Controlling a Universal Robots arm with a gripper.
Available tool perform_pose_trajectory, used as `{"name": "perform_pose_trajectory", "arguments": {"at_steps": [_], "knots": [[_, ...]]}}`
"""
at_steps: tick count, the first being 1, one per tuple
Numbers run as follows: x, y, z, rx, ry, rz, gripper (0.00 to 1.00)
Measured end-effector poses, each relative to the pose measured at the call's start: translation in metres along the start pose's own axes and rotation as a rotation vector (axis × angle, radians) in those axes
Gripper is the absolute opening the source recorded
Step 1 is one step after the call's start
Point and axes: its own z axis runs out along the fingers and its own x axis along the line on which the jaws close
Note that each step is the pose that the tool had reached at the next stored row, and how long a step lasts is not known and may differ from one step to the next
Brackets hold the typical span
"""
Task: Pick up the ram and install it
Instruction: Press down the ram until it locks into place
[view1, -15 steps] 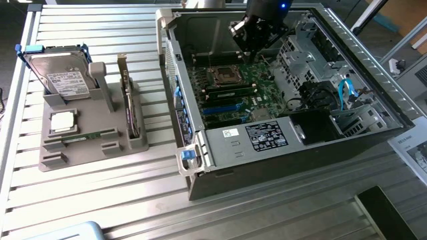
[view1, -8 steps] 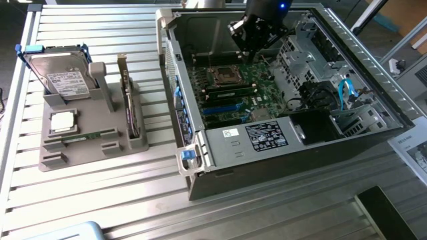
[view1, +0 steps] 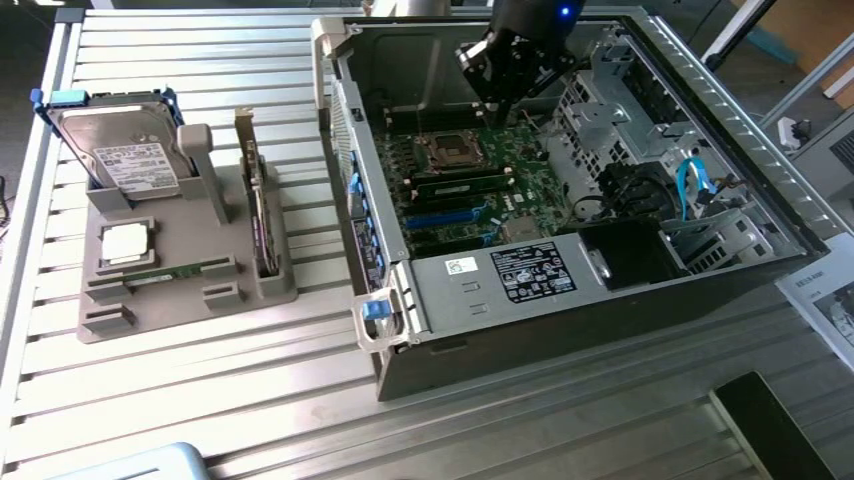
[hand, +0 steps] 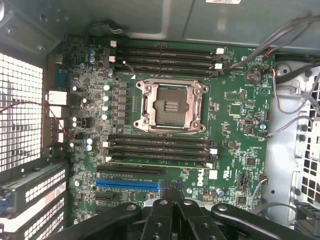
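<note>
The ram (hand: 157, 162), a thin green stick, stands seated in the memory slot furthest from the CPU socket (hand: 170, 107), among the slots on the side where my fingers show. In the exterior view the ram (view1: 461, 187) shows as a green strip on the motherboard inside the open computer case (view1: 747, 130). My gripper (hand: 172, 196) is shut with nothing between its fingers. It hangs above the board, just off the ram's slot. From outside, the gripper (view1: 497, 112) hovers over the socket area.
A grey fixture (view1: 147, 310) on the slatted table at the exterior view's left holds a hard drive (view1: 127, 155), a CPU (view1: 124, 243), a second green stick (view1: 167, 272) and an upright card (view1: 251, 190). Cables (view1: 694, 185) and drive cages crowd the case's far side.
</note>
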Motion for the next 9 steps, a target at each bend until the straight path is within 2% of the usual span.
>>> {"name": "perform_pose_trajectory", "arguments": {"at_steps": [9], "knots": [[0.0000,0.0000,-0.0009,0.0008,0.0012,0.000,0.11]]}}
